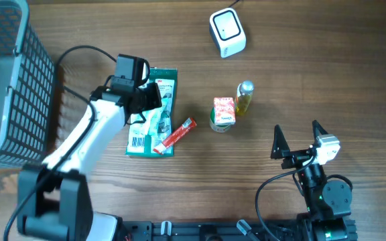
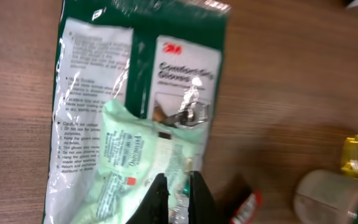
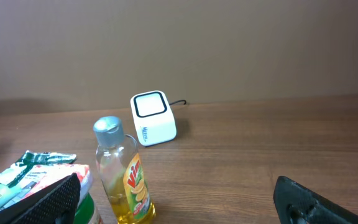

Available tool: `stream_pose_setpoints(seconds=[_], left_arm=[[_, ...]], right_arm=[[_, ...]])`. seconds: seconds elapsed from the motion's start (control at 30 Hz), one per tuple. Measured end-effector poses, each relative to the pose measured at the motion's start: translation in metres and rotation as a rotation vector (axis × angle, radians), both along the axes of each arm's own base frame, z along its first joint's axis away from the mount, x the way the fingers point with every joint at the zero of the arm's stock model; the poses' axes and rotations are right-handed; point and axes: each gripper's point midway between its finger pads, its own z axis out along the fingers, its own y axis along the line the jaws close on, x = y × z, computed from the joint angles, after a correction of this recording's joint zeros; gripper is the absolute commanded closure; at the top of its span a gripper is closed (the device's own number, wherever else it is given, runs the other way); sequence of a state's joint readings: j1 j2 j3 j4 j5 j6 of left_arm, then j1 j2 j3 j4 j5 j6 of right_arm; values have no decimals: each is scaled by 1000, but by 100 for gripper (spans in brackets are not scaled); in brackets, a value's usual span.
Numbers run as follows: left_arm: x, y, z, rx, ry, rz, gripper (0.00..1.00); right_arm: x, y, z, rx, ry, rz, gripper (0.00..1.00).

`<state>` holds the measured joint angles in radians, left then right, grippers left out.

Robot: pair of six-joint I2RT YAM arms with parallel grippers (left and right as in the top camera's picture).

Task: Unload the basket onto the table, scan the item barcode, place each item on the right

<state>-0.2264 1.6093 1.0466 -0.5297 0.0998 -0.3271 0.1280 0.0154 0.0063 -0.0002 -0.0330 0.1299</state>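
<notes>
The item under my left gripper is a flat green 3M glove package with a white barcode label at its near end, lying on the wooden table. In the left wrist view the package fills the left half of the frame, and my left gripper is shut, its black fingertips above a pale green packet lying on the package. The white cube scanner sits at the far side of the table and shows in the right wrist view as the scanner. My right gripper rests open and empty near the front right.
A red sachet lies against the package's right edge. A green-and-red cup and a yellow Vim bottle stand mid-table, between the package and my right gripper. A grey-blue plastic basket fills the left edge.
</notes>
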Motion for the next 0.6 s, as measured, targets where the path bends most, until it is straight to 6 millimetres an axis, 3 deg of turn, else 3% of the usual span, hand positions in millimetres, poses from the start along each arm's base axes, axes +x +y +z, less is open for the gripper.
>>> stream_pose_setpoints(seconds=[0.27, 0.6], left_arm=[[0, 3, -57, 44, 108, 8, 96], [5, 3, -46, 40, 76, 11, 96]], right_arm=[[0, 0, 0, 0, 0, 0, 0], [0, 0, 0, 0, 0, 0, 0]])
